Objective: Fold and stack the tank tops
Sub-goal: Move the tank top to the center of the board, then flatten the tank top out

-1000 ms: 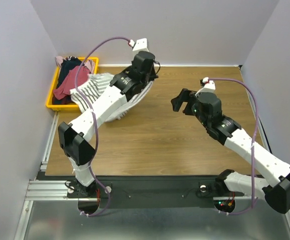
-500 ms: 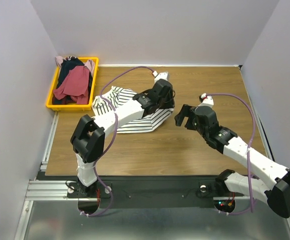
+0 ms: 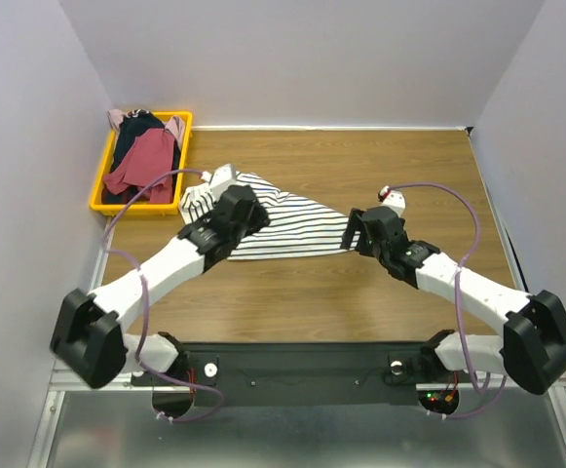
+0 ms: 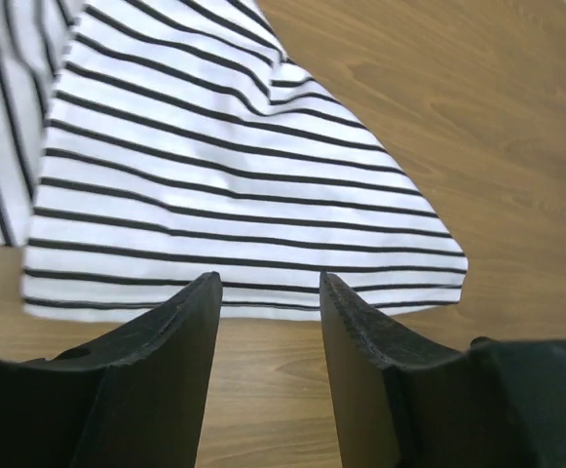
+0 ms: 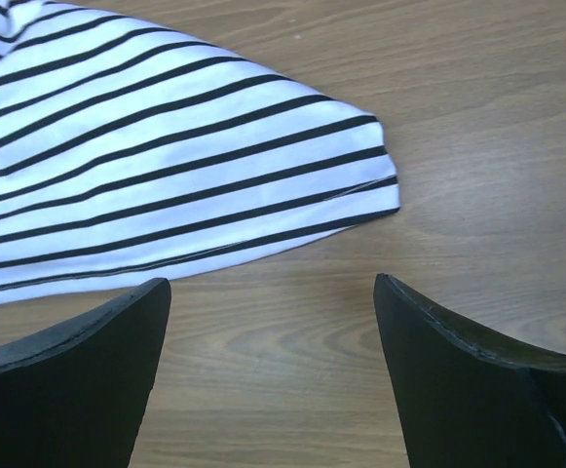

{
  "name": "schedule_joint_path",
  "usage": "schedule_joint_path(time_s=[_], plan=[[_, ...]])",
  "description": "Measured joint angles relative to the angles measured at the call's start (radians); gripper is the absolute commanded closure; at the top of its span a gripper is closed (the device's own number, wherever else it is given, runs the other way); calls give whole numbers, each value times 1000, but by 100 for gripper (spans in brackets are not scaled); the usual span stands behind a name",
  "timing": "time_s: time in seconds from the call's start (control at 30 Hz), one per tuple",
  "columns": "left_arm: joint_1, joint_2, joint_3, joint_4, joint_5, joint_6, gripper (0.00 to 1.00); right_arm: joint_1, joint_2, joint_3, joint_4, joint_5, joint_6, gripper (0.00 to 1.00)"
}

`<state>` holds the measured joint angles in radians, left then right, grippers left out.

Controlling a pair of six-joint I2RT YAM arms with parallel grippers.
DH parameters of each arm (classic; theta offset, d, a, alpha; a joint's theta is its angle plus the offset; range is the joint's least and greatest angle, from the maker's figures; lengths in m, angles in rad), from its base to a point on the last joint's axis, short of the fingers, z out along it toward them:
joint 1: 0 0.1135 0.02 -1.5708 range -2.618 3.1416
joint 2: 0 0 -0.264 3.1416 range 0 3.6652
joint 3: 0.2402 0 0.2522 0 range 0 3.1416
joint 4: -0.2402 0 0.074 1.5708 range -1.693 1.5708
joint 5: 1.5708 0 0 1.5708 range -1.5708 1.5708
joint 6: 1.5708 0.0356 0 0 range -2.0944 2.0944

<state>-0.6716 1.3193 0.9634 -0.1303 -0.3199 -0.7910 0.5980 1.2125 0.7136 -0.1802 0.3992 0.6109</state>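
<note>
The white tank top with thin black stripes (image 3: pixel 297 222) lies spread on the wooden table between the two arms. My left gripper (image 3: pixel 253 216) is over its left part, open, and nothing sits between the fingers. In the left wrist view the striped top (image 4: pixel 214 185) has its hem just past the tips of the left gripper (image 4: pixel 271 283). My right gripper (image 3: pixel 354 232) stands open at the cloth's right corner. In the right wrist view the right gripper (image 5: pixel 273 288) has bare wood between its fingers, with the striped top (image 5: pixel 166 166) just beyond. A dark red top (image 3: pixel 146 161) lies in the bin.
A yellow bin (image 3: pixel 97 203) stands at the table's back left corner, holding the dark red top, a navy one (image 3: pixel 132 132) and a pale pink one (image 3: pixel 117 118). White walls close in the left, back and right sides.
The left arm carried the striped top from the bin out onto the table, let it go and drew back leftward. The right arm moved in to the cloth's right corner.
</note>
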Motion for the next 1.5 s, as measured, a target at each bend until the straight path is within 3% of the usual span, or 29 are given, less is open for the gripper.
schedule_joint_path(time_s=[0.17, 0.23, 0.4, 0.77, 1.1, 1.5], plan=[[78, -200, -235, 14, -15, -77, 60, -57, 76, 13, 6, 13, 3, 32], [114, -215, -314, 7, -5, -97, 60, -88, 130, 32, 13, 11, 3, 39], [158, -183, -382, 12, 1, -109, 60, -168, 208, 39, 41, -48, -14, 46], [234, -103, -409, 90, 42, -80, 60, -232, 283, 39, 138, -154, -46, 52], [236, -45, -414, 151, 75, -61, 53, -237, 332, 37, 152, -152, -41, 52], [242, 53, -415, 226, 65, -52, 53, -239, 365, 37, 170, -148, -38, 57]])
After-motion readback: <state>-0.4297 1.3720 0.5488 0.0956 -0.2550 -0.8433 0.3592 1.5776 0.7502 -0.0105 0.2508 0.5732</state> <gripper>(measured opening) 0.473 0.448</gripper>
